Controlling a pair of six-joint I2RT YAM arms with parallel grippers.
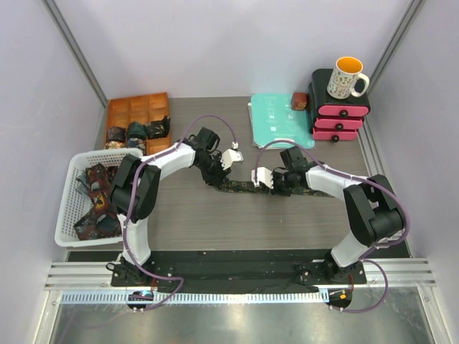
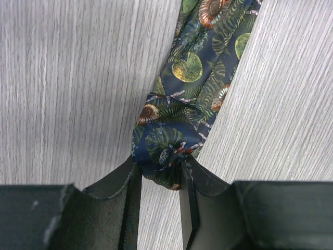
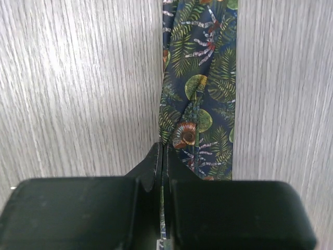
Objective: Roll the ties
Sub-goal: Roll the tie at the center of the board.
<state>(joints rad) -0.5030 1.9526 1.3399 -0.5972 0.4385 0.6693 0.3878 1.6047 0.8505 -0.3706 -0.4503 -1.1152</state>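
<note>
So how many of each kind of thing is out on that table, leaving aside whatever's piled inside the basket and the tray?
tie, stretched flat: 1
mug: 1
pink drawer unit: 1
teal folder: 1
white basket: 1
orange tray: 1
small reddish-brown object: 1
Total: 7

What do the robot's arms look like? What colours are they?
Both arms, left arm and right arm, have white tube sections and chunky black joints. A thin purple cable loops along each. The left end effector and right end effector have flat black fingers.
</note>
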